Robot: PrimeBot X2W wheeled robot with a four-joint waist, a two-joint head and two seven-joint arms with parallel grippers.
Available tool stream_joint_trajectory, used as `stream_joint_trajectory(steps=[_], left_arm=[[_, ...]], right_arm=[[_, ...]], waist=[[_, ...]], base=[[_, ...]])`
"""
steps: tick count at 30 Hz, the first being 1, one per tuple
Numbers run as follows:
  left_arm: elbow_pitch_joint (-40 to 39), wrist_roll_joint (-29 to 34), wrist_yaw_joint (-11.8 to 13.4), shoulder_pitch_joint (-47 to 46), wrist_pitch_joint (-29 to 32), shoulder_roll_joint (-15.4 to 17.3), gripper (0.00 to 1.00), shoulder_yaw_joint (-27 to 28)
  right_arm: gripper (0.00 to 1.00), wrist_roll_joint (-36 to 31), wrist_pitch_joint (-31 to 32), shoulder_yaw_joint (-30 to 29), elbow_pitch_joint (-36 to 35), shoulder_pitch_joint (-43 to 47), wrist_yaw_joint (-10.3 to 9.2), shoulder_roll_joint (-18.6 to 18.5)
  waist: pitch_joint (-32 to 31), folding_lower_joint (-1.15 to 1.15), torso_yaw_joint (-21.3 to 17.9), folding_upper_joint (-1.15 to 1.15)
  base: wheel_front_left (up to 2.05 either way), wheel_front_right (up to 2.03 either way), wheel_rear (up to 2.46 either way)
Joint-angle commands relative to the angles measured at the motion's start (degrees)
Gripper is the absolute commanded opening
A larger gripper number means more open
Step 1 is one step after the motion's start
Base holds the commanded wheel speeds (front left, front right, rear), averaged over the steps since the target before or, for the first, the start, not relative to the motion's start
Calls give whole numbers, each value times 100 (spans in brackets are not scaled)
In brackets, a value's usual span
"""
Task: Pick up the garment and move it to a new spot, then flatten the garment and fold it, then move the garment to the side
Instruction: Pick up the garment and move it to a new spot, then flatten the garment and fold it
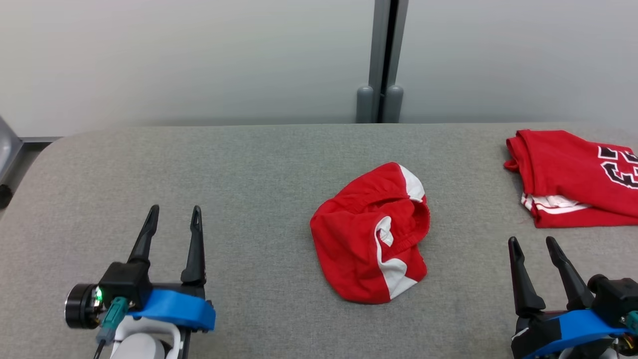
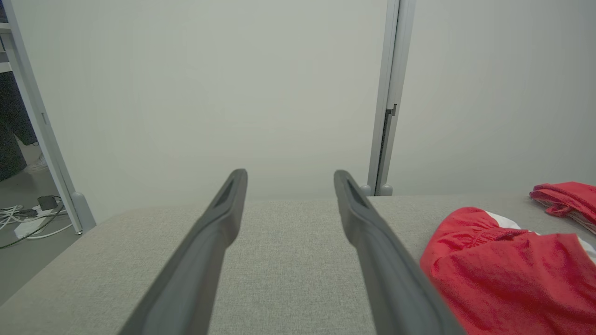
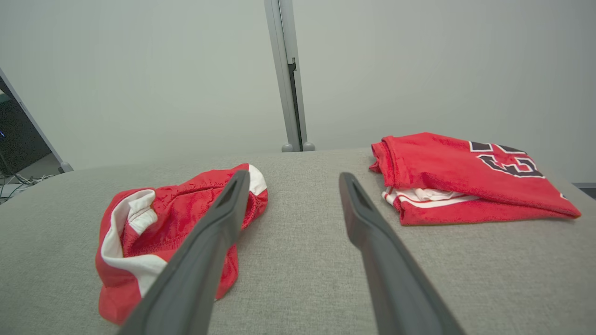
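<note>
**Both grippers open, red shorts lie loose between them**

The two dark fingers (image 1: pixel 195 249) of the left gripper (image 1: pixel 175 208) stand apart, and nothing is between them. In the left wrist view the left gripper (image 2: pixel 289 173) shows the same: the gap between the fingers is wide and only bare grey cloth lies under it. The right gripper (image 1: pixel 531 240) is open too, its fingers (image 1: pixel 521 279) spread, with nothing held. Both grippers hang well above the near part of the table (image 1: pixel 249 174), one at each side, with the fingers pointing toward the far edge.

The garment (image 1: pixel 371 234) is a pair of red shorts with white panels. It lies crumpled in a loose heap near the middle of the table, not flat and not folded, and the elastic waistband is turned up and open. It is between the two grippers and touches neither. In the right wrist view the garment (image 3: pixel 172 218) is partly behind one finger of the right gripper (image 3: pixel 293 174); in the left wrist view the garment (image 2: pixel 507 274) is at the lower right.

A folded red jersey (image 1: pixel 573 174) with dark numbers rests at the far right of the table, apart from the shorts. Behind the table stands a pale wall with a grey post (image 1: pixel 381 60). On the floor at the left are some cables (image 2: pixel 28 218).
</note>
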Motion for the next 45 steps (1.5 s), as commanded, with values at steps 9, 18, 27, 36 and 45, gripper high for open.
stream_joint_trajectory(steps=[9, 18, 27, 36, 45], left_arm=[[-217, -42, 123, 635, -24, 99, 100, 237], [-347, -45, 191, 969, -25, 89, 100, 343], [-354, -29, 166, 986, -25, 88, 100, 318], [-302, -41, 145, 939, -25, 103, 100, 286], [-304, 36, 7, 529, 48, -17, 100, 35]], right_arm=[[100, 28, 45, -38, 6, 174, 4, -4], [100, 43, 62, -29, -19, 301, 4, -3], [100, 39, 107, -31, -38, 336, 4, -3], [100, 39, 114, -35, -25, 351, 4, -3], [100, 17, 106, -33, -11, 252, 4, -3]], waist=[[-149, 0, 214, 0], [-232, 0, 266, 0], [-237, 0, 283, 0], [-245, 0, 291, 0], [-167, 0, 275, 0]], base=[[0, 0, 0], [0, 0, 0], [0, 0, 0], [0, 0, 0], [0, 0, 0]])
